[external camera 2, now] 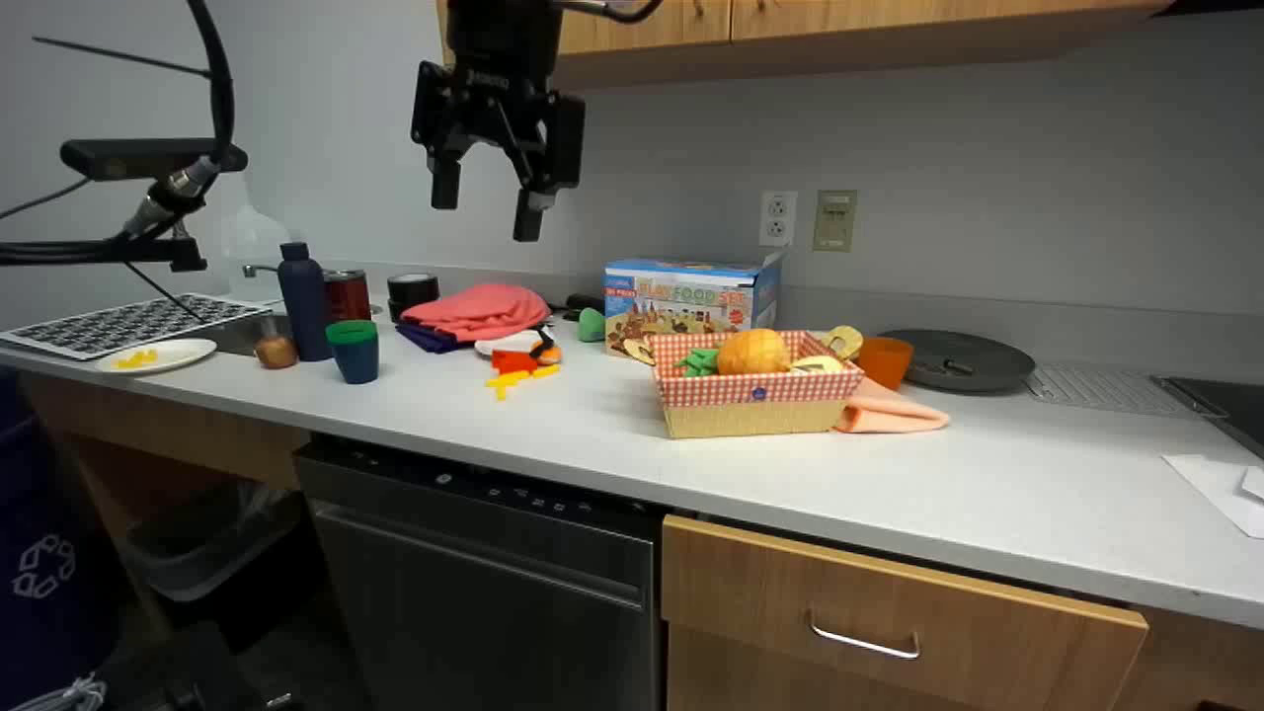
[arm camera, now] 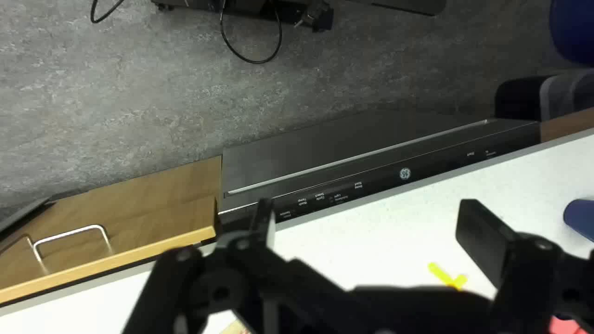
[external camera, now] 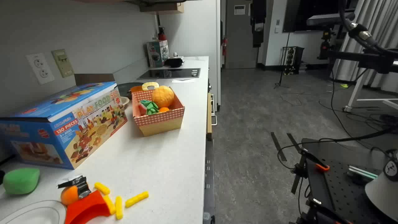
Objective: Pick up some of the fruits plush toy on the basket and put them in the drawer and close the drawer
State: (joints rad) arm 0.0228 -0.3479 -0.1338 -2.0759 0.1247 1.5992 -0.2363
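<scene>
**Gripper held high, fingers parted wide**

In an exterior view it is pointed downward, well above the level of the counter. The fruit plush toys are gathered in the checked basket there — a big round orange one, with green pieces and a smaller orange piece just beside it. The drawer is seen slightly ajar.

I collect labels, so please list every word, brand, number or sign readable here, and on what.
"PLAY FOOD SET": toy food box
"130 PIECES": same box
"3+ AGES": same box
"GE": dishwasher, upside down in wrist view
"Wash Temp", "Cycle Select", "Delay Start", seemingly: its control panel
Recycling arrows: blue bin
Too small or blurred: door sign, carton by the cooktop, toy food box brand, other dishwasher labels, end effector lettering
</scene>
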